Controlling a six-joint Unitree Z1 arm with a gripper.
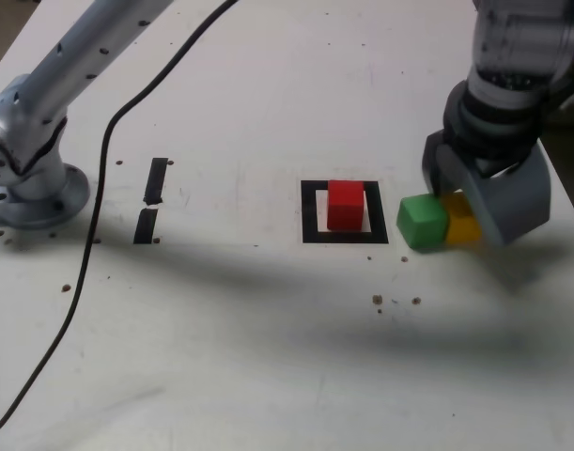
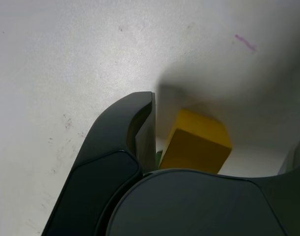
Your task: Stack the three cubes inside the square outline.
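Gripper (image 1: pixel 456 211) down at the counter (image 1: pixel 268 357), jaws spread wide around the yellow cube (image 1: pixel 463 225).

The wrist view shows the yellow cube (image 2: pixel 196 142) sitting between the open jaws, one dark finger (image 2: pixel 140 132) just beside it with a thin gap, so nothing is gripped yet. The green cube (image 1: pixel 422 222) sits just outside that finger, pressed up against the yellow one; a sliver of green (image 2: pixel 158 158) peeks past the finger. The jaws seem set wide so that one finger can slip between the two neighbours and take the yellow alone. Further off on the green cube's side, the red cube (image 1: pixel 345 206) already stands inside the square outline (image 1: pixel 310 211), serving as the base of the stack. Judged from this, the yellow goes on top of it next, and the closing finger risks nudging the green.
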